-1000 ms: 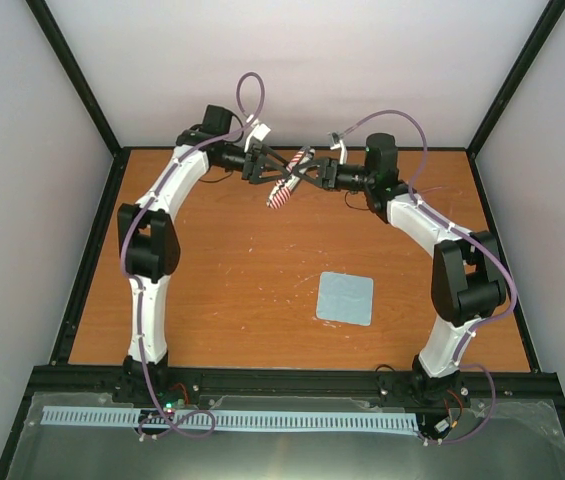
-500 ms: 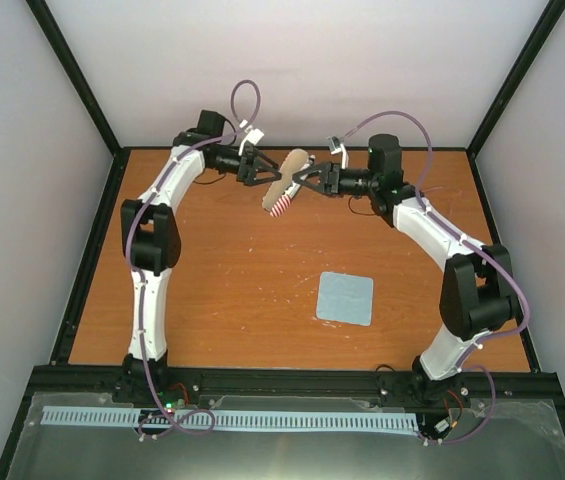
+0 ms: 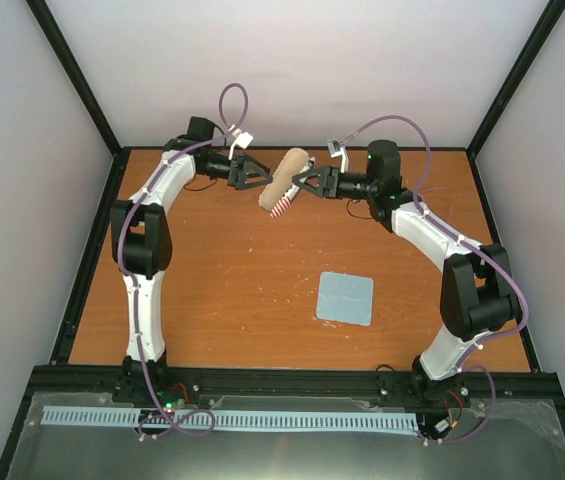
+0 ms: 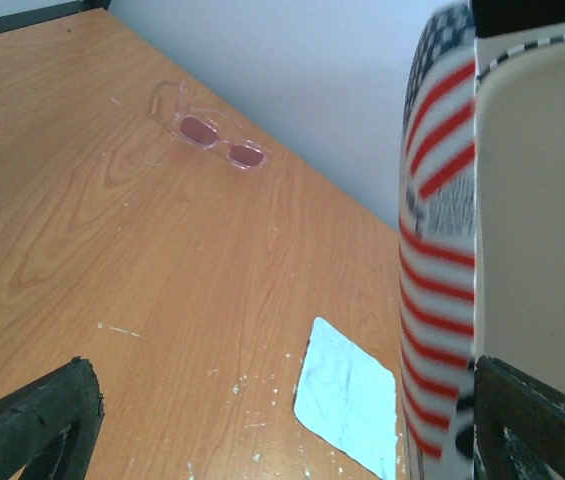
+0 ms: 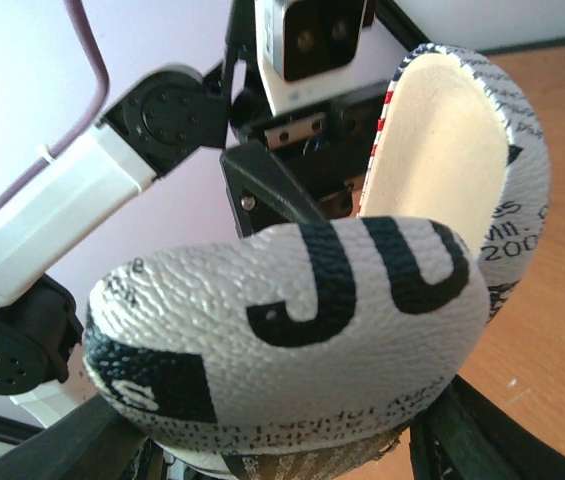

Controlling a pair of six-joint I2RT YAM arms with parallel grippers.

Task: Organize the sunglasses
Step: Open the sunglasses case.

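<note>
- Sunglasses: a pink pair with tinted lenses lies flat on the counter, close to the pale wall; in the left wrist view it sits at about 11 o'clock, well apart from both arms
- In the overhead view the pair is too faint to pick out with any certainty
- Case: a hard clamshell, hinged open and held up in the air above the far edge of the counter, at about 12 o'clock in the overhead view; the inside is beige, the outside pebbled white with black lettering and a band of red and white stripes
- Right pincer: closed about halfway onto the case, gripping it from the 3 o'clock side, with one shell bulging over the fingers in its own wrist view
- Left pincer: spread wide with nothing between its fingers, facing the case from the 9 o'clock side; the striped rim stands just beside one finger, and whether they touch I cannot tell
- Blue cloth: a light square lying flat on the counter, at about 4 o'clock from the middle
</note>
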